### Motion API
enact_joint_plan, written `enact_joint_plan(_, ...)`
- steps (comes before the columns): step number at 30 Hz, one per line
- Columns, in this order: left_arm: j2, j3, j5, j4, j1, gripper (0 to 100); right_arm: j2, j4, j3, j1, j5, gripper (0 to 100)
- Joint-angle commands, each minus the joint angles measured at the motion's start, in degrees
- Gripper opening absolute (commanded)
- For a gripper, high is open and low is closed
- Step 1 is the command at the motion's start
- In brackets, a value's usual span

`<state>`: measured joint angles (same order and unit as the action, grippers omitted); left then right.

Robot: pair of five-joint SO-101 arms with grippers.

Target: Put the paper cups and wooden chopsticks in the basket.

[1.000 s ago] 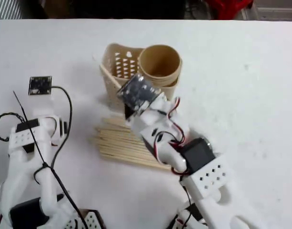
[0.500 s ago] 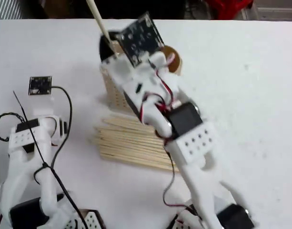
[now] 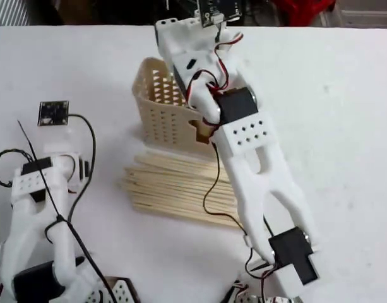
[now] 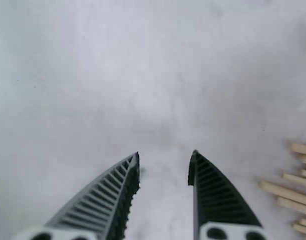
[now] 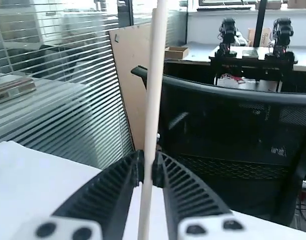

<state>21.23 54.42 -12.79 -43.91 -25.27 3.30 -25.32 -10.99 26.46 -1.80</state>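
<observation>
Right hand (image 5: pixel 151 158) tight around two chopsticks (image 5: pixel 155 75), past far rim of basket (image 3: pixel 158 117)

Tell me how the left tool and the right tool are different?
The left tool is open and holds nothing; the right tool is shut on two wooden chopsticks. The left tool points down at the white table, beside the chopstick pile; the right tool points out past the table toward the room behind. Both have the same dark, ridged fingers.
</observation>
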Motion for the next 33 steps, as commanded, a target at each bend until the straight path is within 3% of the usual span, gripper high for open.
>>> enact_joint_plan(1, 0.0, -2.3, -0.3, -0.3, -0.5, 18, 0.7, 1.5, -3.1, -0.6, -1.1, 1.6)
enact_joint_plan(12, 0.0, -2.3, -0.3, -0.3, -0.5, 18, 0.7, -2.9, -3.3, -0.4, -1.9, 2.0)
enact_joint_plan(18, 0.0, -2.3, -0.3, -0.3, -0.5, 18, 0.7, -5.5, -3.3, 0.5, -1.9, 11.0)
enact_joint_plan(25, 0.0, -2.3, -0.3, -0.3, -0.5, 18, 0.8, -6.7, -3.3, 1.5, -1.6, 11.2)
enact_joint_plan(33, 0.0, -2.3, -0.3, -0.3, -0.5, 18, 5.7, -23.4, -3.1, 1.1, -1.5, 11.2)
